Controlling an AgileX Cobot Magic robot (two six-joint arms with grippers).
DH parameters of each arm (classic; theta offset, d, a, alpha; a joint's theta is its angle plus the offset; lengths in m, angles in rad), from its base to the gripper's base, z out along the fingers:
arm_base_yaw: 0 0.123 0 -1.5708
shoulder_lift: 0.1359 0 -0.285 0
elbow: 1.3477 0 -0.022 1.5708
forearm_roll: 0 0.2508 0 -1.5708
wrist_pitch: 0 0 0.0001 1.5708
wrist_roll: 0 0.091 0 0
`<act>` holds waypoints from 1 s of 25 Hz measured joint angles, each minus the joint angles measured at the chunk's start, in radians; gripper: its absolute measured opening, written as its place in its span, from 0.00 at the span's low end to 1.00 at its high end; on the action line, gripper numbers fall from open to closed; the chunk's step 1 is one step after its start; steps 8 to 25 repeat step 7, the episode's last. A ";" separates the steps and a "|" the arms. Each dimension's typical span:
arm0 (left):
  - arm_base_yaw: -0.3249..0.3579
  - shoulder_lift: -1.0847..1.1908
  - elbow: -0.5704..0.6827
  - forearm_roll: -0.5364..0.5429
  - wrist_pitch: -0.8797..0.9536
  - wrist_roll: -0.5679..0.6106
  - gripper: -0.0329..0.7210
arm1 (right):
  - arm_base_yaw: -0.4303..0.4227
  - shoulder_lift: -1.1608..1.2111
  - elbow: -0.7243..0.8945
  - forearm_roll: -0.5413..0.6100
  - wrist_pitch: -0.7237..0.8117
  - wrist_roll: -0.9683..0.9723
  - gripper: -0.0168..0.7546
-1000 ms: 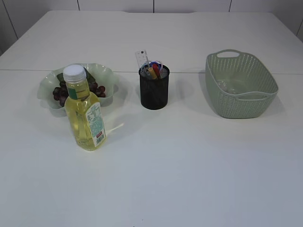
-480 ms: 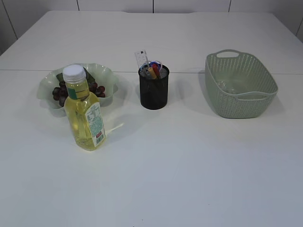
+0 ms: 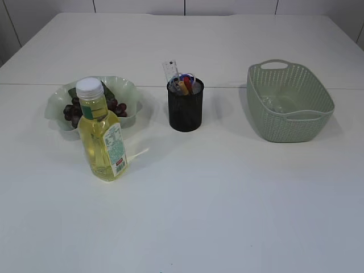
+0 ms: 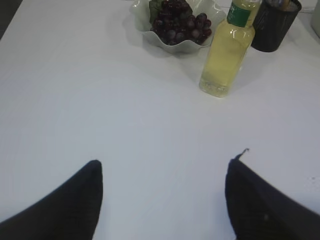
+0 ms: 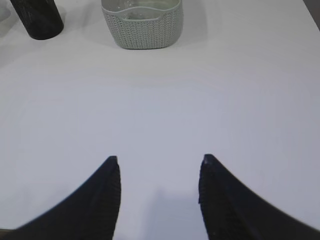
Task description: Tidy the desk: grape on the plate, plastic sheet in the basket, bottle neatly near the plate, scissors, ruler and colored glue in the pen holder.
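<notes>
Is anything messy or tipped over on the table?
Nothing stands out. The grapes sit on the plate, the bottle stands upright beside it, and the pen holder and basket are upright too.

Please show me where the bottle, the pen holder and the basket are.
bottle [image 3: 103,143], exterior view, on its yellow body.
pen holder [image 3: 185,111], exterior view, on its black mesh wall.
basket [image 3: 296,125], exterior view, on its front wall.

Left gripper [image 4: 165,170]: two matte black, fine-textured fingers [image 4: 75,205], broad bases tapering to rounded tips; right-hand tip has a small burr. Right gripper [image 5: 159,165]: same black textured plastic, fingers [image 5: 95,200] more pointed. No cables, screws or markings visible.
</notes>
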 joint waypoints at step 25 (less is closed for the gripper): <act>0.000 0.000 0.000 0.000 0.000 0.000 0.78 | -0.002 0.000 0.000 0.000 0.000 0.000 0.55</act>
